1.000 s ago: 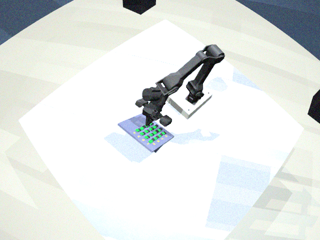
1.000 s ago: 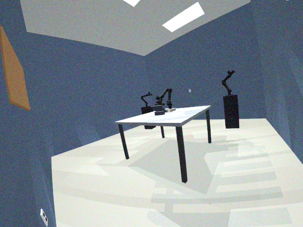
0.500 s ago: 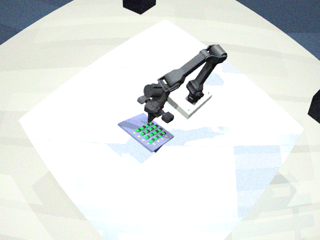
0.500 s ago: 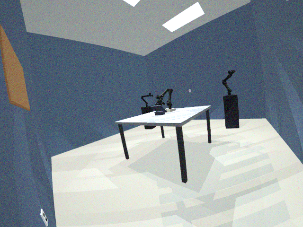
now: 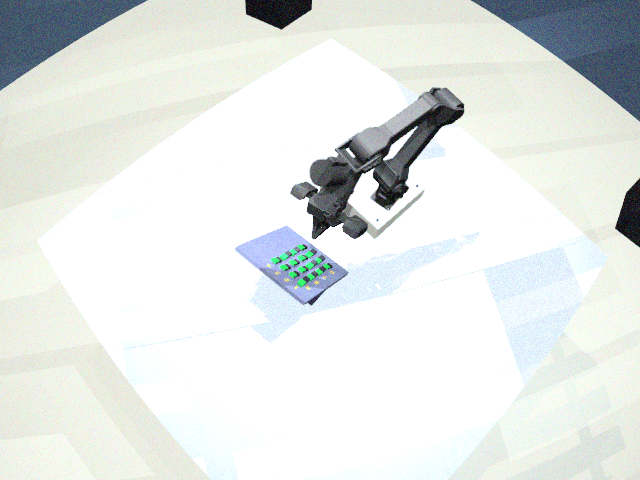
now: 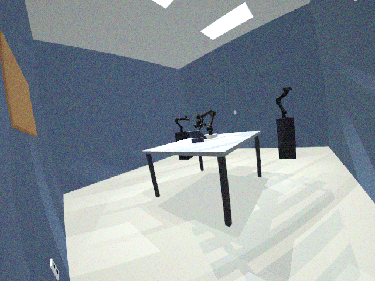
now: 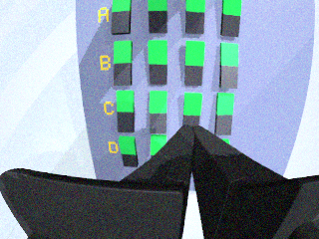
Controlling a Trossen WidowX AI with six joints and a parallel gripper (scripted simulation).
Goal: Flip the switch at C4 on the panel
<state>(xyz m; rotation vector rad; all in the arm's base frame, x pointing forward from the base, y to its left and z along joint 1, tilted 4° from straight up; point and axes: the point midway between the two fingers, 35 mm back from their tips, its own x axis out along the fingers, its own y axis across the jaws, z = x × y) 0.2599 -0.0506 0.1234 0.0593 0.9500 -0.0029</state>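
The white desk (image 5: 155,217) carries the arm's base (image 5: 408,209) and, just in front of it, the blue switch panel (image 5: 258,245), within easy reach. The hand (image 5: 317,229) hangs above the panel's near edge, pinched fully shut and holding nothing, probably so its tip works as one pressing point. The C4 switch (image 7: 225,112) sits in the third row, rightmost column, uncovered.

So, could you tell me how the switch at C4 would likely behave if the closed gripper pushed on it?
The C4 switch would probably rock, not slide: its green and grey halves look hinged together. The shut gripper forms a narrow tip, so it might slip off. The panel is propped at a tilt and likely stays put.
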